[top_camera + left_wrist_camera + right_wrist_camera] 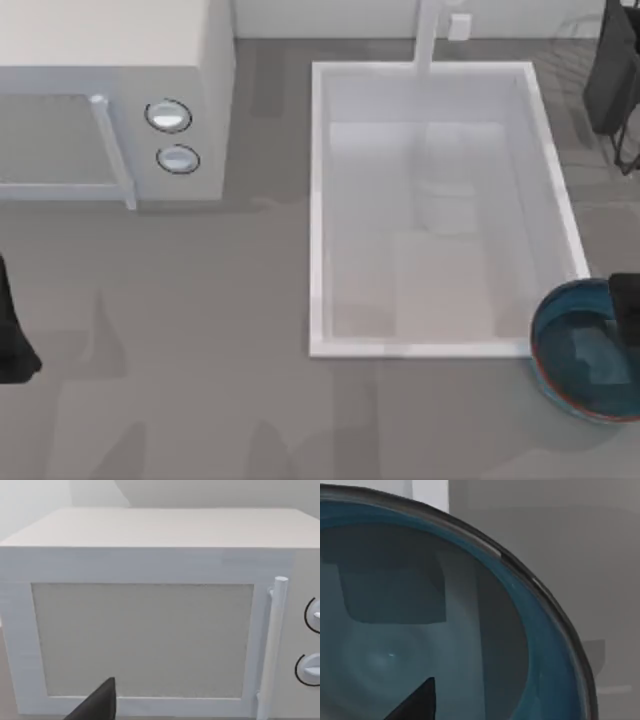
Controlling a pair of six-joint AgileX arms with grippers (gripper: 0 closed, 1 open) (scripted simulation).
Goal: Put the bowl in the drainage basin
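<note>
Hovering over bowl [585, 350] by basin [320, 200], right claw [415, 702] grip unclear, maybe touching.

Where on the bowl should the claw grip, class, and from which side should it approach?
Grip the thin rim of the bowl, probably coming from above with the right claw, one finger inside the wall and one outside. The bowl sits upright and shallow at the table's right edge, beside the drainage basin, so its low sides offer little else.

Even, soft, bright light; faint shadows on my table [200, 330]; pale sheen inside the drainage basin [440, 210]; the bowl [395, 645] shows dim reflections.
</note>
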